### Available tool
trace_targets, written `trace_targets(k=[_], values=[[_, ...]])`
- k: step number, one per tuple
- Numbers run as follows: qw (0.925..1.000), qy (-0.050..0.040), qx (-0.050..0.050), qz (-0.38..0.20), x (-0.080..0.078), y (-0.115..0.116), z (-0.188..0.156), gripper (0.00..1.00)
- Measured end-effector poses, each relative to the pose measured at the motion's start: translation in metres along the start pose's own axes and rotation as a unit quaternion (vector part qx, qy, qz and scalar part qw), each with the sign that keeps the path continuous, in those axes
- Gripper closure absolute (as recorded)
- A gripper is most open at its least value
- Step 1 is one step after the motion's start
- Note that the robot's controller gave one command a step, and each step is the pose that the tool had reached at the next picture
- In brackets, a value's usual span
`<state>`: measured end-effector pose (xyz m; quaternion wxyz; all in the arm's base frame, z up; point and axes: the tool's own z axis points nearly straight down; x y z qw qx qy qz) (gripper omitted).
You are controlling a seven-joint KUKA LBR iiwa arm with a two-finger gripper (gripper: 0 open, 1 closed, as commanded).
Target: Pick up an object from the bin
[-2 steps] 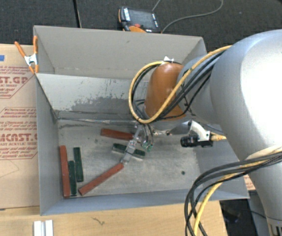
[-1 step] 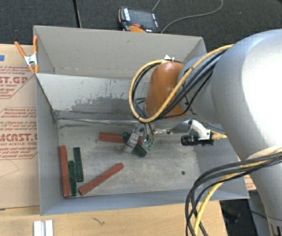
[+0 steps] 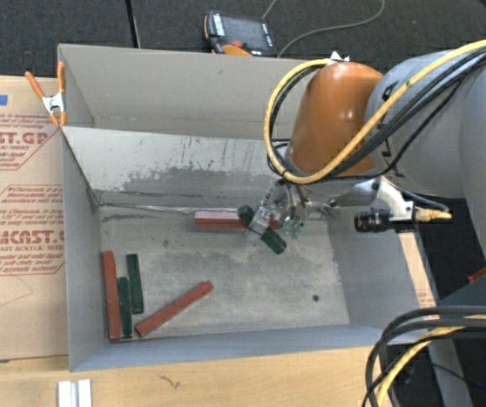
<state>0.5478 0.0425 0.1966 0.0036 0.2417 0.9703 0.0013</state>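
The gripper (image 3: 268, 223) is low in the middle of the bin (image 3: 183, 151), on a dark green bar (image 3: 276, 242) lying just beside a red bar (image 3: 216, 220). Its fingers seem clamped on this dark green bar, though I see them poorly.

One camera looks steeply down, fairly close, into the grey metal bin (image 3: 183, 91), mostly left of the claw (image 3: 270, 224).

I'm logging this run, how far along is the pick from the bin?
Done: the gripper is down in the bin, at the right end of a red stick, a short green piece beside it. In hand: whether either is gripped can't be told. Left: lifting one clear; the other sticks lie at lower left.
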Motion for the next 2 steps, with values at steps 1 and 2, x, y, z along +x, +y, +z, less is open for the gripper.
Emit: trace_targets(k=[1, 2], values=[[0.9845, 0.0007, 0.000, -0.175, 0.012, 0.012, -0.090, 1.00], [0.9544, -0.0001, 0.000, -0.299, 0.010, 0.026, -0.174, 1.00]])
